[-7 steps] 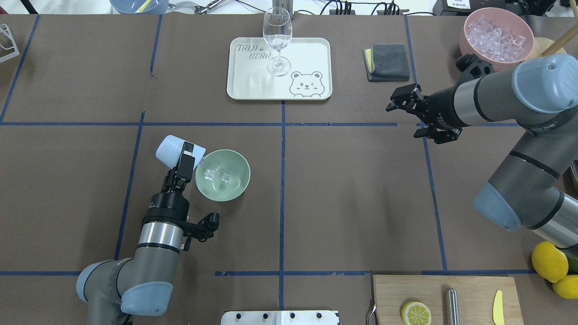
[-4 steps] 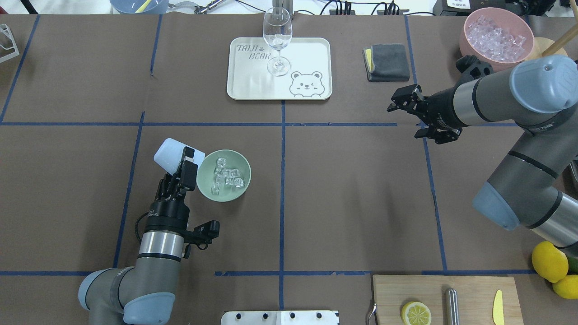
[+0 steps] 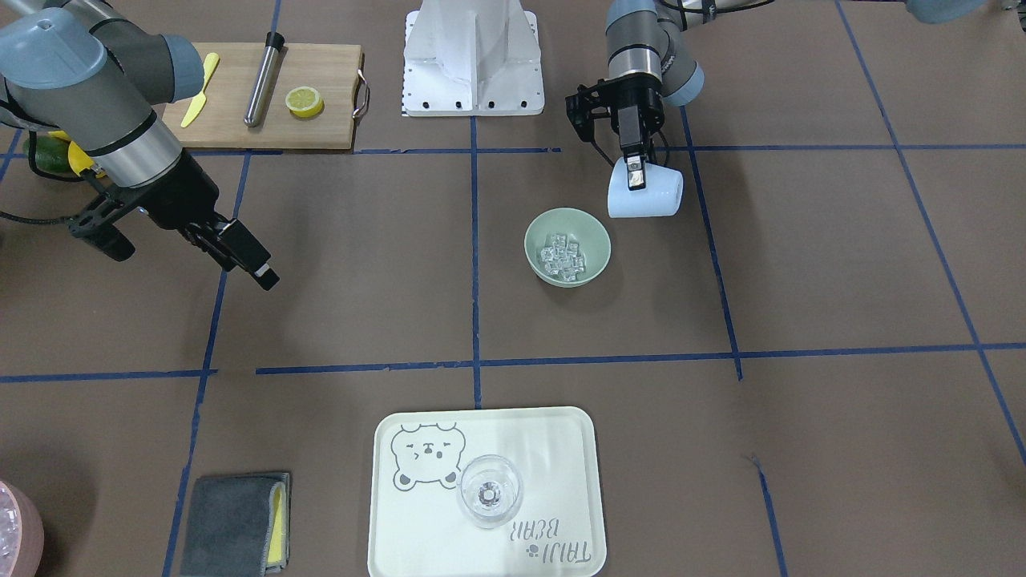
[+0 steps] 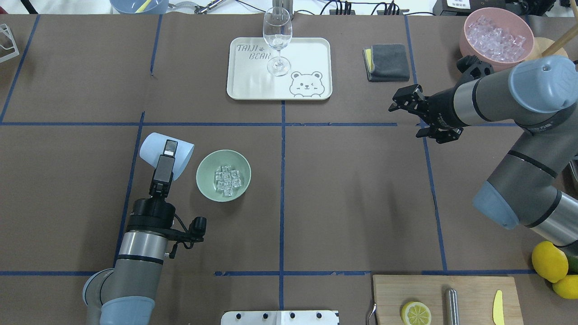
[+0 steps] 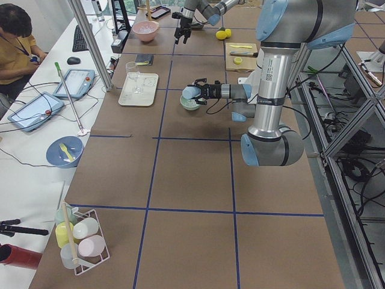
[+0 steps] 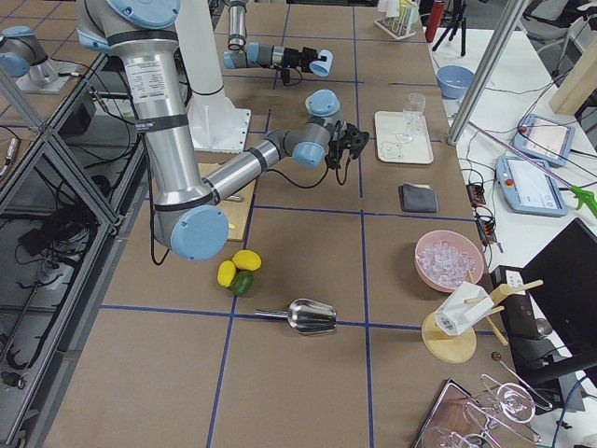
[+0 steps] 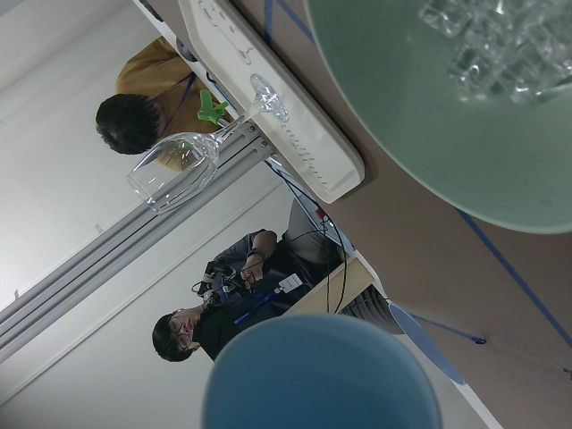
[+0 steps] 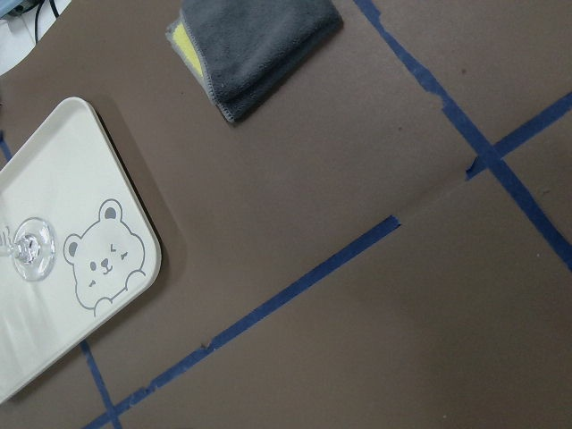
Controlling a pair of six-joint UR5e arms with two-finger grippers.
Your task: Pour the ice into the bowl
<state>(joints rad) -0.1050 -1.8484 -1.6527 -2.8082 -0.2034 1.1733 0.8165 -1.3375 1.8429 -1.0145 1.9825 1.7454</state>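
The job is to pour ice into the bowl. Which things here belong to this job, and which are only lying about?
Belong to the job: ice, bowl holding it, light blue cup, left claw gripping that cup.

Only lying about: wine glass, bear tray, grey cloth, pink container, cutting board, lemon slice, whole lemons.

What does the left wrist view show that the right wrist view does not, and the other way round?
Only the left wrist view shows the bowl with the ice in it, the cup close to the lens, and two people beyond the table. Only the right wrist view shows the folded grey cloth. Both show the tray, the glass on it (the right wrist view catches only its foot), and blue tape on the table.
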